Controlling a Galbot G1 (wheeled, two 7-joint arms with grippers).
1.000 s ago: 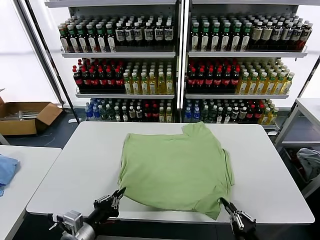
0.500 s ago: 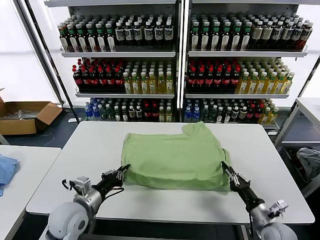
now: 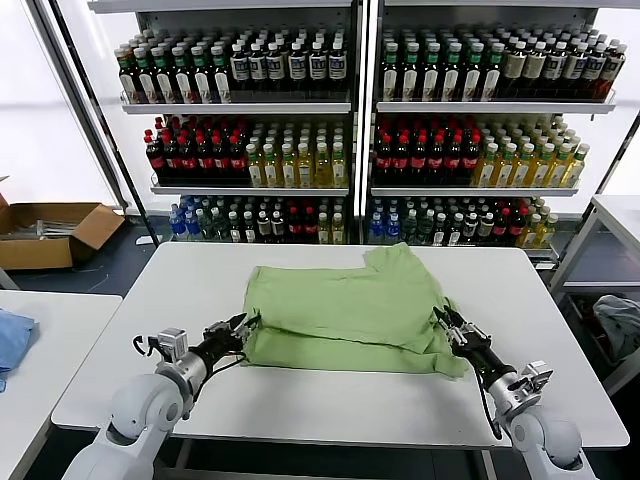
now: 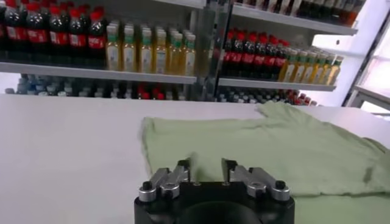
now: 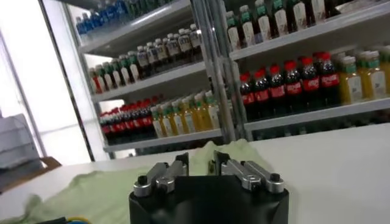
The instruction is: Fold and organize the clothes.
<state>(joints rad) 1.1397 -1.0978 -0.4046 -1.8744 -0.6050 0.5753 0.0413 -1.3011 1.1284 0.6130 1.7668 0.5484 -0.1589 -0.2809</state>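
The clothes, one light green shirt [image 3: 350, 310], lie in the middle of the white table [image 3: 150, 300], with only a strip along the near edge folded up. My left gripper [image 3: 243, 322] rests at the fold's left end, open, its fingers parted with only cloth beyond them. At the fold's right end my right gripper [image 3: 443, 318] is open too and holds nothing. The left wrist view has the left gripper [image 4: 206, 164] low over the flat shirt [image 4: 274, 152]. The right wrist view looks past the right gripper [image 5: 200, 159] along the green shirt [image 5: 91, 189].
Behind the table stand shelves of bottles [image 3: 350, 130]. A side table with a blue cloth [image 3: 12, 340] is at the left, and a cardboard box [image 3: 50, 235] sits on the floor beyond it. A grey cloth [image 3: 615, 320] lies low at the right beside another table [image 3: 620, 215].
Both grippers carried the shirt's near hem from the table's front edge up over the shirt, folding up only a strip along the near edge, then opened and let go.
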